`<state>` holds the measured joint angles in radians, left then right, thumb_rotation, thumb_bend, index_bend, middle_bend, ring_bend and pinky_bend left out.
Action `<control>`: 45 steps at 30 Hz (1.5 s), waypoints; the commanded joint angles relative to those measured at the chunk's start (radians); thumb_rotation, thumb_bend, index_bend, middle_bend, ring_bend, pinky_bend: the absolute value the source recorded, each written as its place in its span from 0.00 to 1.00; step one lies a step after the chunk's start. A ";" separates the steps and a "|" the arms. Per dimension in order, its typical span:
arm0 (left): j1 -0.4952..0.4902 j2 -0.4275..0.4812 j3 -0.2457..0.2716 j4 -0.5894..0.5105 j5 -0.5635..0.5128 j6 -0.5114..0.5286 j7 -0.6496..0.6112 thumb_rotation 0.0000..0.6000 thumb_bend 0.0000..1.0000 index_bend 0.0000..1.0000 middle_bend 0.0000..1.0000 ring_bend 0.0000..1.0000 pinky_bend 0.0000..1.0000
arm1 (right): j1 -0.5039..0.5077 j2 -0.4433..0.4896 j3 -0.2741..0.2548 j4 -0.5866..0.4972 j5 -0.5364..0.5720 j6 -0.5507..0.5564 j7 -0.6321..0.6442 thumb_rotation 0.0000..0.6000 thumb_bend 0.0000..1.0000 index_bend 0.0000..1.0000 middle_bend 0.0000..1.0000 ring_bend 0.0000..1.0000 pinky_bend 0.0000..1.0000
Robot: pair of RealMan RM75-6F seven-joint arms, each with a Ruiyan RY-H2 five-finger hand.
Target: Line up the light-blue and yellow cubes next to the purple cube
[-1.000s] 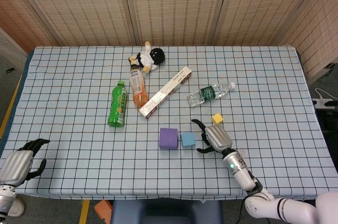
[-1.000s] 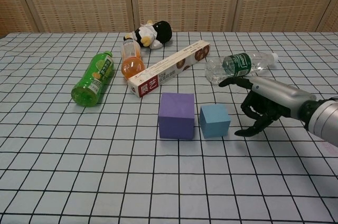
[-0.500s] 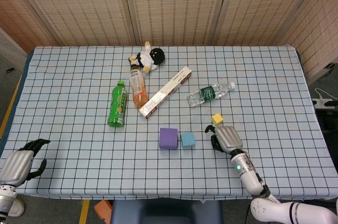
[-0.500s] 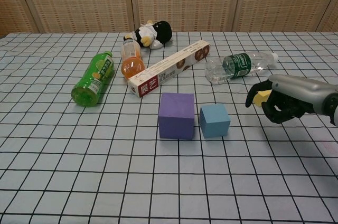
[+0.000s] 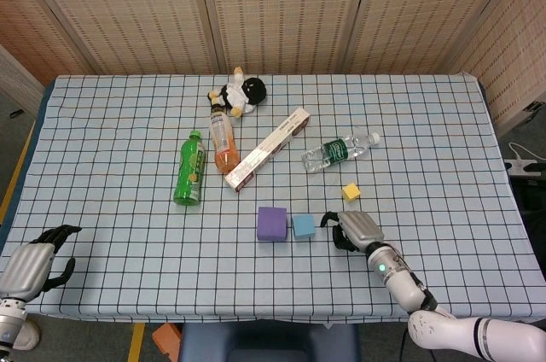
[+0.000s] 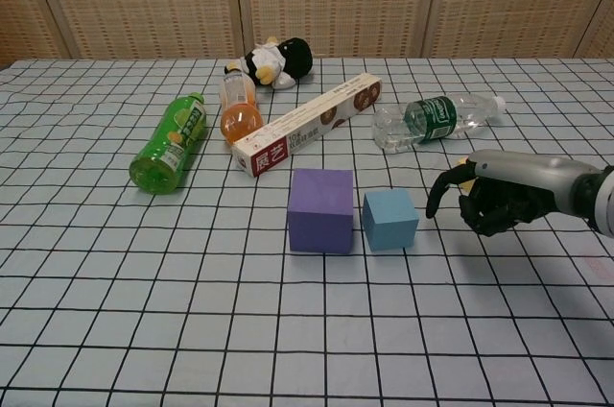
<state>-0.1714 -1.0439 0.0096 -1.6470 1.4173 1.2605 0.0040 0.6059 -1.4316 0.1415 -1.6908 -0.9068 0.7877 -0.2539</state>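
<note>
The purple cube [image 5: 272, 223] [image 6: 321, 209] and the light-blue cube [image 5: 304, 225] [image 6: 389, 219] sit side by side near the table's front, a narrow gap between them. The small yellow cube [image 5: 351, 192] lies alone, behind and to the right of them. My right hand [image 5: 354, 230] [image 6: 494, 198] is low over the cloth just right of the light-blue cube and in front of the yellow one, fingers curled in, holding nothing. In the chest view it hides most of the yellow cube. My left hand [image 5: 34, 264] rests empty at the front left corner, fingers apart.
Behind the cubes lie a clear water bottle [image 5: 339, 149], a long red-and-white box [image 5: 267, 148], an orange drink bottle [image 5: 222, 140], a green bottle [image 5: 190, 169] and a black-and-white plush toy [image 5: 239, 93]. The checked tablecloth [image 5: 111, 140] covers the table.
My right hand, spread beside the light-blue cube, swung right toward the yellow cube, then came back left with its fingers curled. No cube has moved. The left hand stayed still.
</note>
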 commanded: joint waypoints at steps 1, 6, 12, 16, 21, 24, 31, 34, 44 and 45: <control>0.000 0.001 0.001 -0.001 0.002 0.002 0.000 1.00 0.50 0.22 0.19 0.20 0.41 | 0.003 0.003 -0.009 0.003 -0.018 -0.006 0.021 1.00 0.81 0.38 0.86 0.93 1.00; 0.000 0.001 0.001 -0.001 0.001 0.000 -0.001 1.00 0.50 0.22 0.19 0.20 0.41 | 0.008 -0.003 -0.017 0.023 -0.030 -0.012 0.050 1.00 0.81 0.38 0.86 0.93 1.00; -0.001 0.002 0.002 -0.002 0.003 -0.001 -0.001 1.00 0.50 0.22 0.19 0.20 0.41 | 0.012 -0.017 -0.021 0.046 -0.053 -0.014 0.089 1.00 0.81 0.37 0.86 0.93 1.00; 0.000 0.002 0.002 -0.002 0.002 0.000 -0.001 1.00 0.50 0.22 0.19 0.20 0.41 | 0.011 -0.023 -0.024 0.059 -0.080 -0.026 0.130 1.00 0.81 0.36 0.86 0.93 1.00; -0.001 0.003 0.003 -0.003 0.004 -0.001 -0.001 1.00 0.50 0.22 0.19 0.20 0.41 | 0.010 -0.028 -0.027 0.074 -0.113 -0.034 0.173 1.00 0.81 0.36 0.87 0.93 1.00; -0.001 0.003 0.004 -0.002 0.003 -0.002 0.000 1.00 0.50 0.22 0.19 0.20 0.41 | 0.012 -0.029 -0.030 0.081 -0.125 -0.039 0.190 1.00 0.81 0.36 0.87 0.93 1.00; -0.002 0.004 0.004 -0.004 0.002 -0.004 0.001 1.00 0.50 0.22 0.19 0.20 0.41 | 0.015 -0.034 -0.031 0.095 -0.146 -0.045 0.224 1.00 0.81 0.36 0.87 0.93 1.00; -0.002 0.004 0.004 -0.004 0.002 -0.005 0.001 1.00 0.50 0.22 0.19 0.20 0.41 | 0.016 -0.037 -0.031 0.101 -0.155 -0.047 0.239 1.00 0.81 0.36 0.87 0.93 1.00; -0.002 0.004 0.005 -0.004 0.002 -0.005 0.003 1.00 0.50 0.22 0.19 0.20 0.41 | 0.025 -0.048 -0.032 0.121 -0.178 -0.058 0.272 1.00 0.81 0.36 0.87 0.94 1.00; -0.002 0.004 0.005 -0.004 0.001 -0.005 0.003 1.00 0.50 0.22 0.19 0.20 0.41 | 0.027 -0.050 -0.032 0.124 -0.180 -0.060 0.275 1.00 0.81 0.36 0.87 0.94 1.00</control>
<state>-0.1737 -1.0402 0.0143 -1.6514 1.4186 1.2557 0.0069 0.6317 -1.4808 0.1092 -1.5681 -1.0855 0.7286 0.0203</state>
